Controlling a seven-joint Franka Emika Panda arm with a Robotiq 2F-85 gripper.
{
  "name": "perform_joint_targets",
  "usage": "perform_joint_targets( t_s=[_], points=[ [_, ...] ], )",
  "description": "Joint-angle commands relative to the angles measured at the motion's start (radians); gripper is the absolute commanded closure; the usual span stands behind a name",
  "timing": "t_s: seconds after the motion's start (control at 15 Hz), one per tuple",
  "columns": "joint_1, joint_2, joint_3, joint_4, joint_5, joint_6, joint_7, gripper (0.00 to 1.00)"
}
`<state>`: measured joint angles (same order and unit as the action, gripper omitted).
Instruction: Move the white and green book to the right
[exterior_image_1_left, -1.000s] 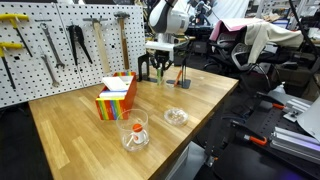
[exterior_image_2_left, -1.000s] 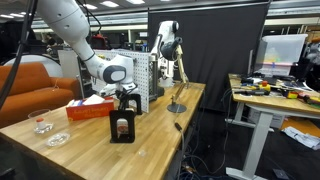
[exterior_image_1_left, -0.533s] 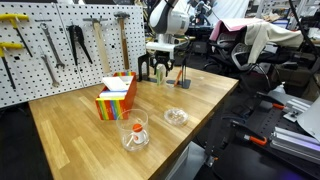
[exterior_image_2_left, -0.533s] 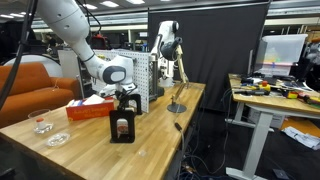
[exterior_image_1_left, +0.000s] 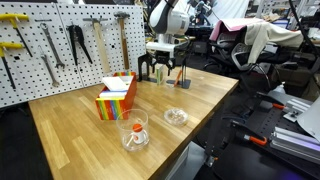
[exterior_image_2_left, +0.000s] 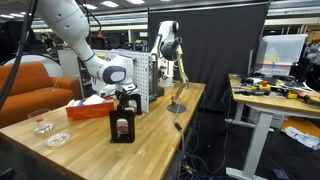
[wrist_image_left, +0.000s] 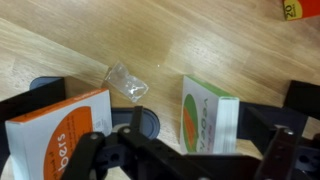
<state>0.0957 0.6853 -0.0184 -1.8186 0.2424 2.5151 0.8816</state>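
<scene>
1. Now that its jaws have just opened, the pincer (wrist_image_left: 185, 152) stands spread and pinches nothing.
2. At the left, the orange-and-white book (wrist_image_left: 60, 125) stands on the tabletop (wrist_image_left: 200, 40).
3. To the right of that book and apart from it, the white and green book (wrist_image_left: 208, 118) stands upright and free.
4. I judge the placing is done and only a careful lift away remains.

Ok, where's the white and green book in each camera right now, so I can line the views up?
In an exterior view: the white and green book is small, at the back of the table by the pegboard, directly under the gripper.
In an exterior view: not visible; it seems hidden behind the black stand below the gripper.
Wrist view: upright, right of centre, apart from the orange and white book.
Shared landmark: the open gripper.
</scene>
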Motion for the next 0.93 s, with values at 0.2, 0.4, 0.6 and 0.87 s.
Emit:
perform_joint_targets(
  t_s=[0.2, 0.4, 0.6, 0.87],
  points=[
    [-0.024, -0.06, 0.027, -0.052, 0.049, 0.046, -0.077, 0.0],
    [-0.028, -0.115, 0.033, -0.082, 0.078, 0.047, -0.099, 0.0],
    [-0.035, -0.18, 0.042, -0.126, 0.114, 0.046, -0.137, 0.0],
    [-0.008, -0.195, 0.013, -0.108, 0.095, 0.014, -0.112, 0.0]
  ],
)
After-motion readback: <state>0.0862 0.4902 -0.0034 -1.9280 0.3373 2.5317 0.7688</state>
